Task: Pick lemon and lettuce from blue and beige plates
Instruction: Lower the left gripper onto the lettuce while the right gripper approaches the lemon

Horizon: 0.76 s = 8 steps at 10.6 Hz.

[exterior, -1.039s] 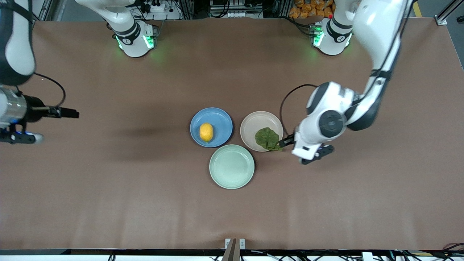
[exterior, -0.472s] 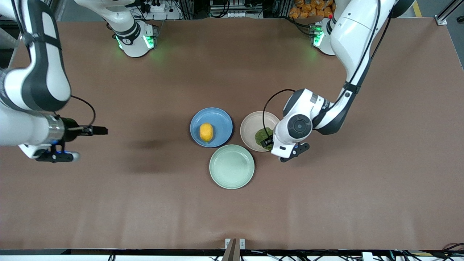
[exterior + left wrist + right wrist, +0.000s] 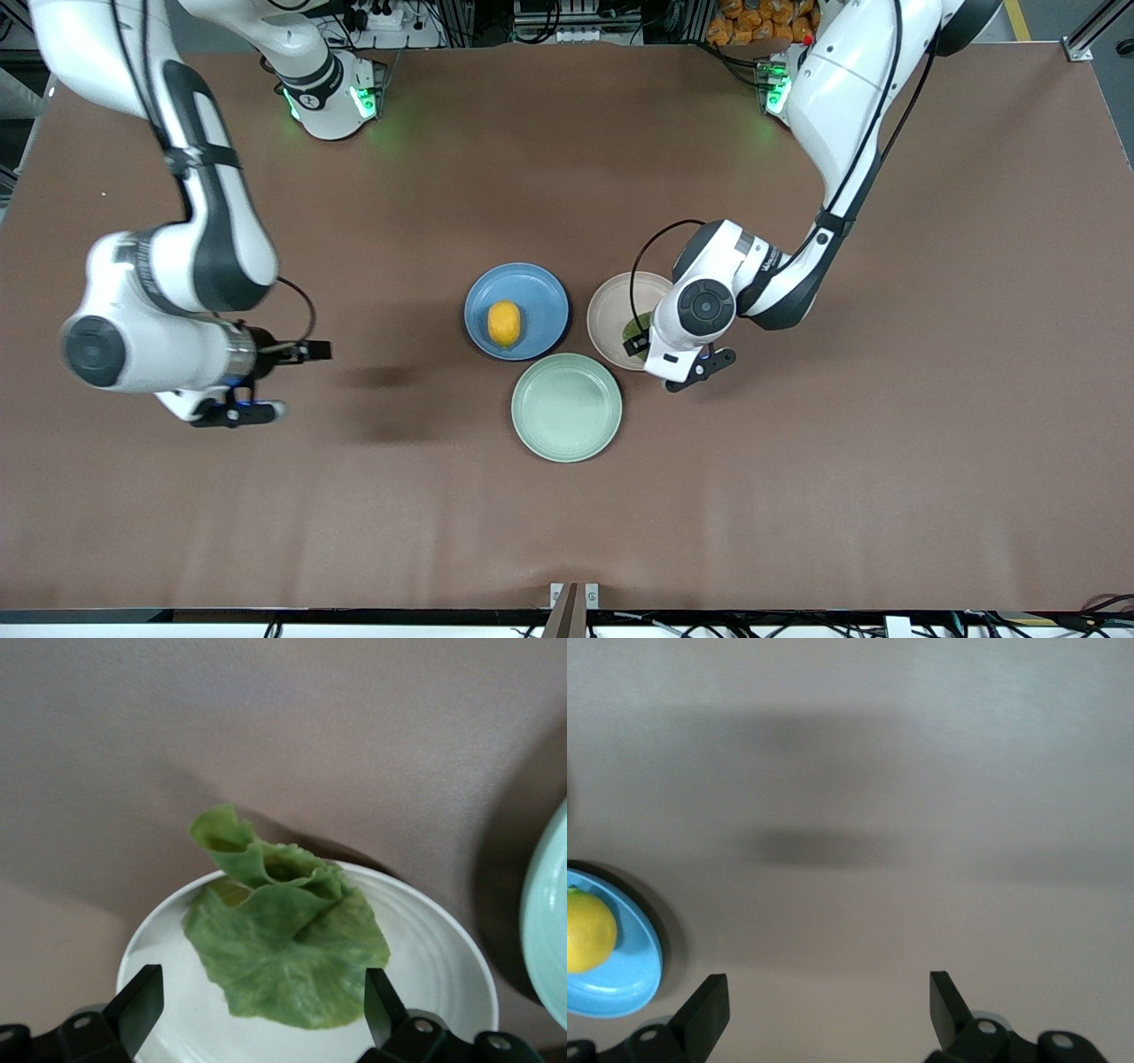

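1. Lettuce (image 3: 283,961) lies on the beige plate (image 3: 611,310); your left gripper (image 3: 257,1010) hovers over it, fingers spread apart.
2. Lemon (image 3: 504,323) sits in the blue plate (image 3: 540,297), beside the beige one.
3. Your right gripper (image 3: 824,1010) hangs over bare table (image 3: 797,487) toward the right arm's end, fingers apart.
4. You see a mint-green plate (image 3: 567,408) nearer the front camera.

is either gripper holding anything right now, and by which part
Nothing is held. The left gripper is open over the lettuce; the right gripper is open over bare table.
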Motion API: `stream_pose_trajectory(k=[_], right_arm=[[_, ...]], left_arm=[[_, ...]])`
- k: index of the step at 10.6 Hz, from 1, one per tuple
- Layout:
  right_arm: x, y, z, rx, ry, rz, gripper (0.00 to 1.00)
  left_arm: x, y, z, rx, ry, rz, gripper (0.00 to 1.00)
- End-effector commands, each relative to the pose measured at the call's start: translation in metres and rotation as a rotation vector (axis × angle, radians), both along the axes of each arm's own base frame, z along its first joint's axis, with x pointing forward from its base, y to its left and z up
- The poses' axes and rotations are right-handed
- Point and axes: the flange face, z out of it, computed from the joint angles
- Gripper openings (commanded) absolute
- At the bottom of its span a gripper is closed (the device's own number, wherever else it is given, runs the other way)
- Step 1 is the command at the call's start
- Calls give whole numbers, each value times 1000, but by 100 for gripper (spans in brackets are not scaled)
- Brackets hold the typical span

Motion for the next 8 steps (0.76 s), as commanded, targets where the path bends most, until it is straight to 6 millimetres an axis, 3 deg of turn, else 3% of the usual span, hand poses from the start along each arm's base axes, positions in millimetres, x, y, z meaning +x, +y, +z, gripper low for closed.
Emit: stream_pose_trajectory(k=[1, 3, 6, 8], right_arm=[[4, 37, -17, -9, -22, -53, 100], [0, 67, -31, -3, -29, -97, 100], [-16, 131, -57, -18, -50, -224, 100], [-29, 159, -67, -31, -49, -245, 100]], left_arm=[[2, -6, -9, 9, -34, 2, 100], [5, -8, -11, 0, -43, 4, 100], [8, -8, -17, -1, -42, -2, 79], [9, -8, -16, -1, -44, 0, 68]])
